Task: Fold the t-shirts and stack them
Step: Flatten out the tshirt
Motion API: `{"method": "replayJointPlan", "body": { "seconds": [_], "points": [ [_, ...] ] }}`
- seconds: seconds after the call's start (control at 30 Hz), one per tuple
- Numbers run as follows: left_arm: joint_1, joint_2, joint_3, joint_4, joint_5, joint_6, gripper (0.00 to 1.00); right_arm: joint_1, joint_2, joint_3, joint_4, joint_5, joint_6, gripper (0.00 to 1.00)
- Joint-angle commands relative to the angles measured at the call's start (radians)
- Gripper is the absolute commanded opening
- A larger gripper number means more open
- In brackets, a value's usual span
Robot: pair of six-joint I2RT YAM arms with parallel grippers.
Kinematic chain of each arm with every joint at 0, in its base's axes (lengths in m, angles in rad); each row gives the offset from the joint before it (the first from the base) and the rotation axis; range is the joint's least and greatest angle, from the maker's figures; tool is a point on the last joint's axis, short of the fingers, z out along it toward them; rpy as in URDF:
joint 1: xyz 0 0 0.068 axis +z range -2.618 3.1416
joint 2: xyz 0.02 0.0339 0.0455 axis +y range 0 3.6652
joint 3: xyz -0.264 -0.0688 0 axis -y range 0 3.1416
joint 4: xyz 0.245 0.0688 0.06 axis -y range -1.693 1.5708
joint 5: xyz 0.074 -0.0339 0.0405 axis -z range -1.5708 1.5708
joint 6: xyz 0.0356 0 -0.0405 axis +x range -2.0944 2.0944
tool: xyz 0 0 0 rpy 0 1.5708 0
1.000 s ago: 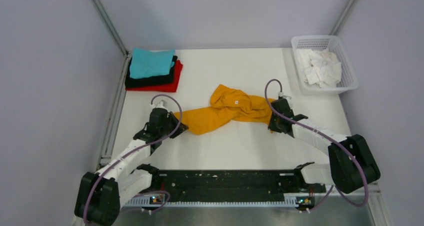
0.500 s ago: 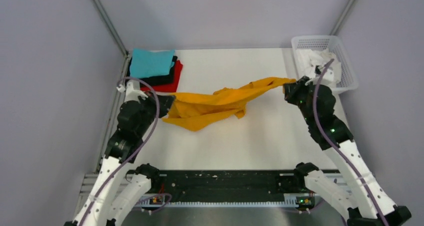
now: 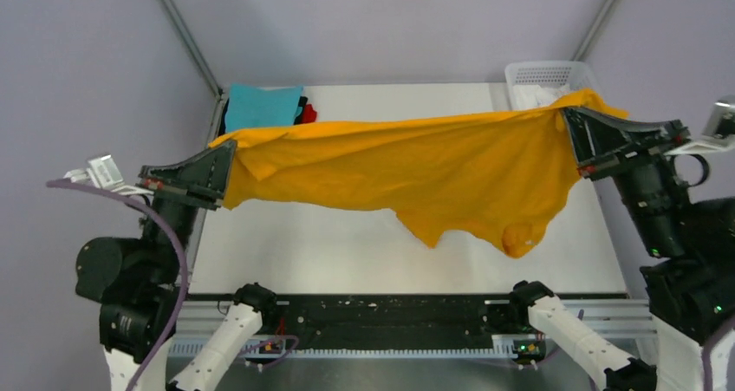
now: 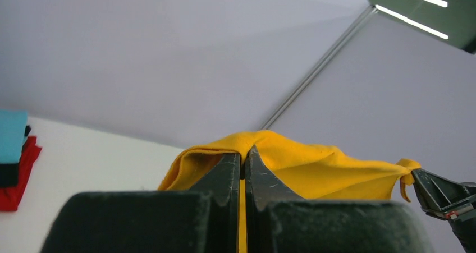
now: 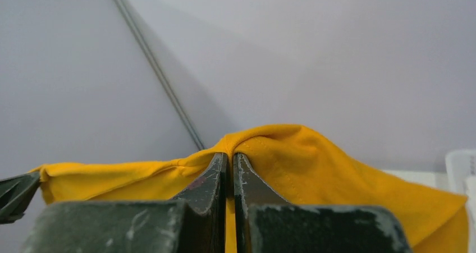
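Above the tabletop [image 3: 347,257], my left pincer [image 3: 229,172] and right pincer [image 3: 569,138] clench the orange tee [image 3: 416,170], not yet folded; the folded stack [image 3: 260,107] waits.

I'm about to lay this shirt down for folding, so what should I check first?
1. Left jaws shut on the large mustard-orange cloth t-shirt: ok.
2. Right jaws shut on its other end: ok.
3. Shirt stretched flat: not ok, lower edge sags unevenly.
4. Shirt clear of the white plastic basket: cannot tell, cloth overlaps it.
5. Folded teal, black and red shirt stack neat: ok as far as visible.
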Motion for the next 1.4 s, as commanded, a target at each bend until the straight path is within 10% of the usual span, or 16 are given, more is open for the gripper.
{"method": "replayJointPlan", "body": {
  "seconds": [0.0, 0.43, 0.8, 0.87, 0.93, 1.0, 1.17, 1.37],
  "points": [
    [-0.001, -0.037, 0.107, -0.01, 0.071, 0.043, 0.0, 0.006, -0.008, 0.184, -0.016, -0.152, -0.042, 0.0],
    [0.001, -0.043, 0.065, 0.017, 0.104, 0.016, 0.0, 0.005, 0.028, 0.248, -0.025, -0.115, -0.095, 0.0],
    [0.009, 0.384, -0.331, 0.139, -0.297, -0.045, 0.0, 0.0, 0.311, -0.414, 0.432, 0.353, -0.174, 0.0],
    [0.049, 0.559, -0.332, 0.113, -0.297, -0.078, 0.34, -0.039, 0.474, -0.477, 0.551, 0.329, -0.182, 0.01],
    [0.107, 0.729, -0.319, 0.131, -0.188, -0.084, 0.72, -0.09, 0.662, -0.474, 0.624, 0.203, -0.151, 0.08],
    [0.151, 0.869, -0.294, 0.162, -0.084, -0.083, 0.98, -0.117, 0.877, -0.413, 0.624, 0.161, -0.114, 0.39],
    [0.16, 0.986, -0.211, 0.143, -0.035, -0.059, 0.99, -0.12, 1.085, -0.269, 0.541, 0.165, -0.085, 0.88],
    [0.16, 1.031, -0.219, 0.143, 0.022, -0.047, 0.99, -0.119, 1.004, -0.352, 0.525, 0.129, -0.017, 0.98]
  ]
}}
